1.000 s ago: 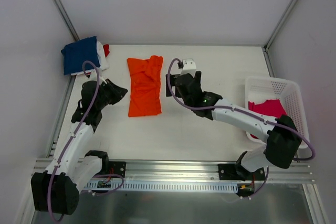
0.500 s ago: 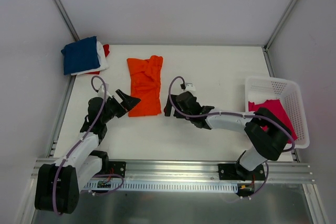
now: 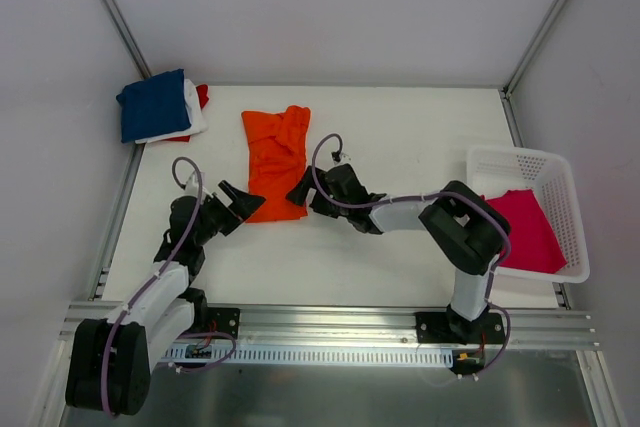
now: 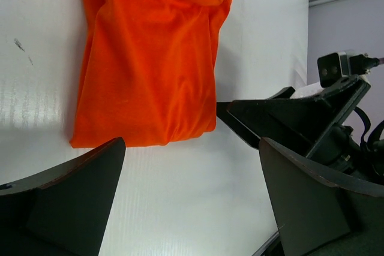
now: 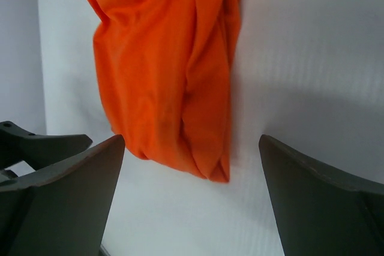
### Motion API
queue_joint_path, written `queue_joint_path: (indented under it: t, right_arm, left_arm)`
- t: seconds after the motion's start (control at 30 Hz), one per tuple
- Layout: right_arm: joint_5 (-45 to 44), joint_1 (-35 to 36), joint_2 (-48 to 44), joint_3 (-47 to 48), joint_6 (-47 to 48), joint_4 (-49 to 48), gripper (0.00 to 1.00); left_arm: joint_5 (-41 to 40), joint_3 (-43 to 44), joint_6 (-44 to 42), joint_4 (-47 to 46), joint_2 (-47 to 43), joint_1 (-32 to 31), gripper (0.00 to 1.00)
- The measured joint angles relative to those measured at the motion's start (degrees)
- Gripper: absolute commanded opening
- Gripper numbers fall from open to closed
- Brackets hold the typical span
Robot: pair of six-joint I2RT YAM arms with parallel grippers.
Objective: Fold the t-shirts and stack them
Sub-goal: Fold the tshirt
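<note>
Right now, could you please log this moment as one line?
left fingers: open, by orange t-shirt near-left corner | right fingers: open, by near-right corner | t-shirt: unheld

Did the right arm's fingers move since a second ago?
Yes. The right fingers slid left and nearer, down to the orange t-shirt's near right corner.

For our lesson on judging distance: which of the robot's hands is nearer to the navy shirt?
Left. The left hand is at the orange shirt's near left corner, on the navy shirt's side; the right hand is at the opposite near corner, farther off.
</note>
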State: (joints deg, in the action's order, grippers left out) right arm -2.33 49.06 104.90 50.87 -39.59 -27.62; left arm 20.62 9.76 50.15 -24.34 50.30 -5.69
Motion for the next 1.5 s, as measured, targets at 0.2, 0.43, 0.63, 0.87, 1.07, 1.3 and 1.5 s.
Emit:
queue_joint_path:
  t: [0.2, 0.43, 0.63, 0.87, 1.07, 1.3, 1.5]
  right_arm:
    - [3.28, -0.48, 4.39, 3.98, -3.19, -2.86, 0.99]
    - [4.11, -0.44, 4.57, 4.04, -4.50, -2.99, 0.93]
    - [3.63, -0.42, 4.55, 2.71, -5.20, -3.41, 0.75]
    - [3.45, -0.31, 4.52, 2.29, -5.42, -3.85, 0.76]
    - [3.43, -0.22, 4.22, 1.75, -5.40, -4.24, 0.76]
    - [3.43, -0.33, 3.34, 0.59, -5.40, -4.28, 0.76]
    - [3.37, -0.55, 3.04, 0.20, -5.42, -4.31, 0.74]
  left_arm:
    - [-2.27, 0.07, -0.31, 2.80, -3.28, -0.02, 0.94]
    - [-4.55, 0.07, -0.31, 7.23, -5.68, -0.02, 0.80]
    - [-9.14, 0.07, -0.39, 13.05, -7.06, -0.39, 0.76]
    - [-16.96, 2.58, -1.57, 19.71, -2.64, -2.99, 0.74]
    - [-21.42, 5.70, -0.79, 17.16, 6.62, -7.96, 0.74]
    - [-21.09, 5.70, 1.25, 7.08, 13.64, -9.05, 0.65]
    - [-21.18, 5.62, 2.05, 6.58, 14.43, -10.51, 0.45]
